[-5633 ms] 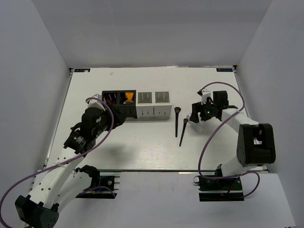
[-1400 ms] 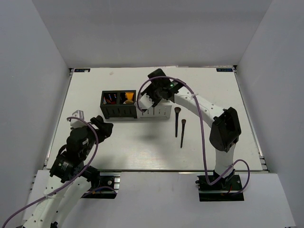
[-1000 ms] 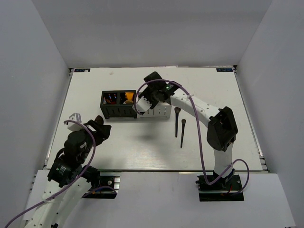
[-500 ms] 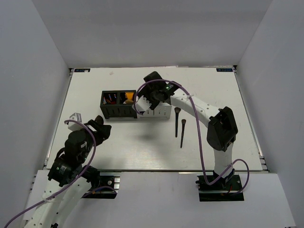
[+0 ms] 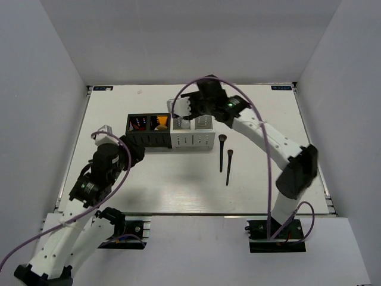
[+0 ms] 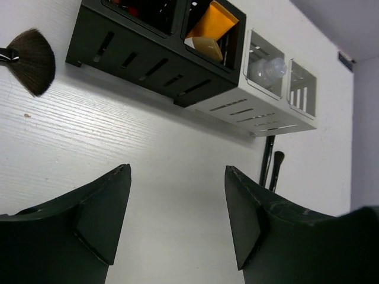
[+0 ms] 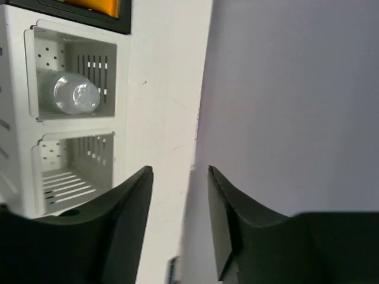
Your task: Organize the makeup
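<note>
Black plastic is filling the bottom of the left wrist view: my left pincer is standing wide and carrying nothing. Compared with half a second ago, I am bringing this arm forward toward the black organizer. Further right, my right pincer is lifting off the grey-white organizer and pulling toward the far edge of the counter. Its jaws are standing partly apart with nothing between them. The clear bottle is now lying in the grey-white compartment next to the black organizer, so I am judging the bottle step complete. Right of the organizers, the left slim brush and the right slim brush are lying loose on the counter, just beside each other, so brush sorting is remaining.

Comparing views:
- **Left wrist camera:** It is showing a fan brush lying off the left end of the black organizer. The top camera is not showing it, probably because my left arm is covering that spot. This view is also showing the orange tube leaning in the right black compartment.
- **Right wrist camera:** It is looking straight into the grey-white organizer and showing the second compartment holding nothing. It is not showing the slim brushes.
</note>
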### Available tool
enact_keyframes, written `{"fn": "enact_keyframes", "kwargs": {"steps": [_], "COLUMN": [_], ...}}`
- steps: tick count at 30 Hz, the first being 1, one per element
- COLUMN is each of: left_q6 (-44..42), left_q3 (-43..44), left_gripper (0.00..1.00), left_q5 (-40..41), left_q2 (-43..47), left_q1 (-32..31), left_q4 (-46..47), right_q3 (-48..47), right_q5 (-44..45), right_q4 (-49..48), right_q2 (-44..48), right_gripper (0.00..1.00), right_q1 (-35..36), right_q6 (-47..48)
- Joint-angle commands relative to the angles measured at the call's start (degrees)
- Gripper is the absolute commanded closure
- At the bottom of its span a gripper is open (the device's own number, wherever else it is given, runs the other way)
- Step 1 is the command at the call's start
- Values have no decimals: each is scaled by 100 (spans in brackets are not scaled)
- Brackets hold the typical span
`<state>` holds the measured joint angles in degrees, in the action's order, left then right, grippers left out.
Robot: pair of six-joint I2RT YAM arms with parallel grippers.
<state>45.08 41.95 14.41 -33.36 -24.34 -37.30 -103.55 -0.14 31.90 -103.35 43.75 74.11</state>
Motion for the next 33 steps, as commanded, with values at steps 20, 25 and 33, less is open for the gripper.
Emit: {"fn": "enact_keyframes", "kwargs": {"steps": [20,25,33], "left_q6": [1299,962,-1913], "left_q3": [2625,3019,3434], "left_gripper": [30,30,38], "left_q5": [1037,616,-413], "left_q2": [-2877,-3254,-3642], "left_q1": [1853,2599,3347], "left_q4": [-1148,-893,-217], "right_q3": [4149,4351,4703], "right_q5": [-2077,-2270,-2420], "right_q4": [-1994,-2179,-2364], "right_q2": [2741,2952,3146], "right_gripper": [62,62,62], "right_q1": [-2036,-2300,-2678], "right_q6": [-4703,-5011,-5161]}}
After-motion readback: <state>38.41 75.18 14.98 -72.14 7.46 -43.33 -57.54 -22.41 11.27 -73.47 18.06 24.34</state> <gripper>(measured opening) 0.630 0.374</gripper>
